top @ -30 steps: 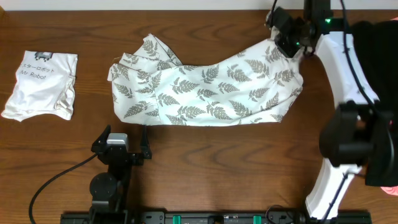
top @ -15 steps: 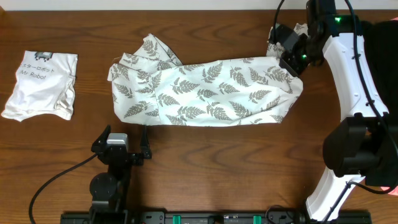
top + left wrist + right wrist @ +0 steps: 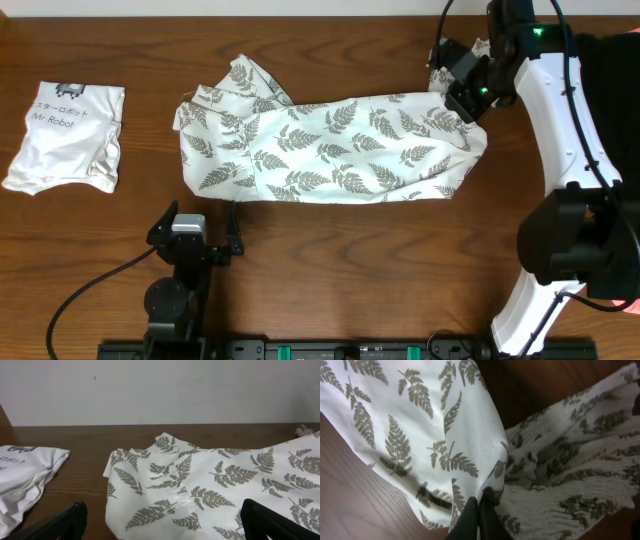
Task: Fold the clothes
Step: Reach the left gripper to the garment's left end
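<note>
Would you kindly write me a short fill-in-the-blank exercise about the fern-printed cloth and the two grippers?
The right gripper is ____ on a fold of the thin white fern-printed garment.
The left gripper stands ____, holding nothing.
The plain white shirt printed "Mr Robot" lies apart from the garment, to its ____.
Missing words: shut; open; left.

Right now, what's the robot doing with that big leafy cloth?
The robot's right pincer is shut on the far right end of the large thin white fabric garment printed with grey fern leaves, which lies bunched across the brown wooden table. The left pincer sits open near the front edge, touching nothing. A small crumpled white shirt printed "Mr Robot" lies off to the left. No neat fold shows yet.
</note>
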You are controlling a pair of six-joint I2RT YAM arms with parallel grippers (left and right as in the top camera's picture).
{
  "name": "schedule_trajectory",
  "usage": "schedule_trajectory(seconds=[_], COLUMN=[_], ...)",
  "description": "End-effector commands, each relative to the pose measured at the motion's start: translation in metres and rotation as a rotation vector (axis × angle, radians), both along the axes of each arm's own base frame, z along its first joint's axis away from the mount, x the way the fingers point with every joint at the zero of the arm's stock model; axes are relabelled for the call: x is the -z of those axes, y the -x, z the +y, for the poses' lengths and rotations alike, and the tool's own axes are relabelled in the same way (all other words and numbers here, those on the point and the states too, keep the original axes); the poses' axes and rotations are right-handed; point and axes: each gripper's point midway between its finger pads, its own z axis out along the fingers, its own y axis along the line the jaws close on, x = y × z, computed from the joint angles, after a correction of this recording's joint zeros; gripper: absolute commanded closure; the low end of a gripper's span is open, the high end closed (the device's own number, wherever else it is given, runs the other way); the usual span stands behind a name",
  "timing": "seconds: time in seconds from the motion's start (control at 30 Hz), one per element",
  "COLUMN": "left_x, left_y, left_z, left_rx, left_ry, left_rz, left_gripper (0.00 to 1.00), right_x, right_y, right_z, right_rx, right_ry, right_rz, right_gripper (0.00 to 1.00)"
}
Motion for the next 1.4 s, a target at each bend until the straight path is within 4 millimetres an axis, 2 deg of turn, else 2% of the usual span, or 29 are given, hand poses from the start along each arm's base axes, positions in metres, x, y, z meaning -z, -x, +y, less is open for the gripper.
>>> schedule_trajectory(seconds=[0.0, 0.17, 0.27, 0.33, 0.4, 0.5, 0.53, 0.67, 0.83, 0.93, 1.0, 1.2, 1.37], left_x=[0.016, 0.008, -0.026, -0.048, -0.066, -0.095, -0.112, -0.127, -0.128, -0.123, -0.111, -0.068, -0.042], left_y=[0.001, 0.000, 0.007, 0.011, 0.013, 0.011, 0.000, -0.036, -0.095, -0.145, -0.169, -0.210, -0.239], left_z=[0.004, -0.001, -0.036, -0.034, -0.028, -0.025, -0.026, -0.028, -0.032, -0.036, -0.037, -0.040, -0.042], left_rx=[-0.024, 0.000, 0.206, 0.191, 0.158, 0.136, 0.137, 0.152, 0.177, 0.178, 0.179, 0.181, 0.181], left_ry=[-0.014, 0.008, 0.060, 0.134, 0.132, 0.086, 0.057, -0.015, -0.062, -0.059, -0.059, -0.062, -0.062], left_rz=[0.048, 0.016, -0.070, -0.067, -0.040, 0.062, 0.179, 0.476, 0.835, 0.886, 0.908, 0.941, 0.927], left_gripper=[0.02, 0.02, 0.02, 0.02, 0.02, 0.02, 0.02, 0.02, 0.02, 0.02, 0.02, 0.02, 0.02], right_x=[-0.011, -0.014, -0.014, -0.014, -0.014, -0.015, -0.015, -0.016, -0.016, -0.016, -0.016, -0.016, -0.016], right_y=[0.001, 0.003, 0.003, 0.002, 0.000, -0.002, -0.002, -0.003, -0.005, -0.005, -0.005, -0.006, -0.007], right_z=[0.014, 0.024, 0.025, 0.025, 0.025, 0.026, 0.026, 0.026, 0.026, 0.026, 0.026, 0.026, 0.025], right_rx=[-0.013, -0.032, -0.033, -0.033, -0.034, -0.035, -0.035, -0.035, -0.036, -0.036, -0.035, -0.036, -0.035], right_ry=[-0.052, -0.101, -0.100, -0.100, -0.101, -0.101, -0.102, -0.102, -0.102, -0.102, -0.102, -0.102, -0.102], right_rz=[-0.020, -0.018, -0.019, -0.022, -0.029, -0.038, -0.041, -0.046, -0.054, -0.054, -0.054, -0.056, -0.061], right_gripper=[0.99, 0.99, 0.99, 0.99, 0.99, 0.99, 0.99, 0.99, 0.99, 0.99, 0.99, 0.99, 0.99])
